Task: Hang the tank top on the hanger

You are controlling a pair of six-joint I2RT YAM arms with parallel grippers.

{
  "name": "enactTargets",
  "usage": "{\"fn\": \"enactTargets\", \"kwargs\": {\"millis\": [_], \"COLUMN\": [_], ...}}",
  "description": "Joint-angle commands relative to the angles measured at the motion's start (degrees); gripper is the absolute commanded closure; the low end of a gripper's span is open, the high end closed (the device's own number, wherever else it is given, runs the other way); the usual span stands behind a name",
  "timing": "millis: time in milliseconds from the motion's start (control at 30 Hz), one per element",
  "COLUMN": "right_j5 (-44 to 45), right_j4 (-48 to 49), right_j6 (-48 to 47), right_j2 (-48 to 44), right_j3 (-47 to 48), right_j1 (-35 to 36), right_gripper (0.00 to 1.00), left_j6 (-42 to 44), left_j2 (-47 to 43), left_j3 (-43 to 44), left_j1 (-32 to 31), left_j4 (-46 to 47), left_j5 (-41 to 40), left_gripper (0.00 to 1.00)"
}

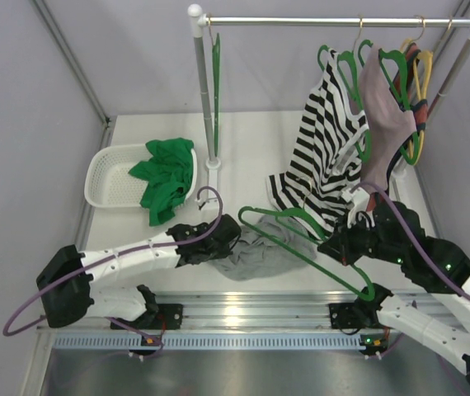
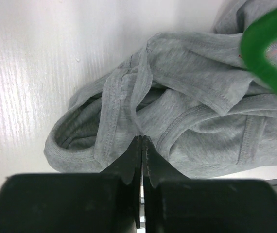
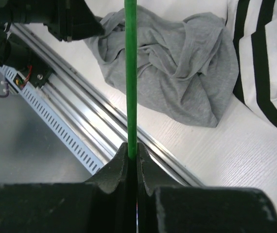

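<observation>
The tank top (image 1: 256,256) lies in a heap on the white surface (image 1: 247,157). The green hanger (image 3: 131,73) crosses right over it, so the way down from above is partly blocked. The left gripper (image 2: 142,141) crowds its left edge. A striped top (image 1: 326,148) hangs down just beside it on the right. Behind it the surface is bare up to the pole (image 1: 204,99). 1 basket (image 1: 103,177) stands well apart on the left.

One tank top (image 1: 256,256), four other garments (image 1: 326,140), one basket (image 1: 107,177), two arms (image 1: 136,260), several hangers (image 1: 301,239).
</observation>
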Motion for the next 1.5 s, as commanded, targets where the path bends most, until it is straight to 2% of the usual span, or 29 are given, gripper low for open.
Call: {"fn": "enactTargets", "kwargs": {"millis": [0,533,1000,1467], "right_j5": [-5.2,-11.7,-13.7,-17.2], "right_j4": [-1.7,3.8,17.4,30.2], "right_j6": [-1.3,-0.2,2.1,3.8], "right_j2": [-0.8,-0.1,1.1,-3.4], "right_j3": [2.3,-5.4,-12.7,-22.3], "right_j1": [0.8,0.8,0.8,0.7], "right_gripper": [1.0,1.0,1.0,1.0], "left_j6": [1.4,4.1,7.3,9.3], "left_j2": [-2.5,-5.9,-8.0,-9.6], "left_j3": [3.7,7.6,9.8,13.6], "left_j1": [-0.2,-0.2,-0.3,-0.4], "left_j4": [-2.6,-6.4,-7.1,-11.3], "left_j5": [-2.8,-4.1,-1.8,-1.5], "left_gripper": [1.0,1.0,1.0,1.0]}}
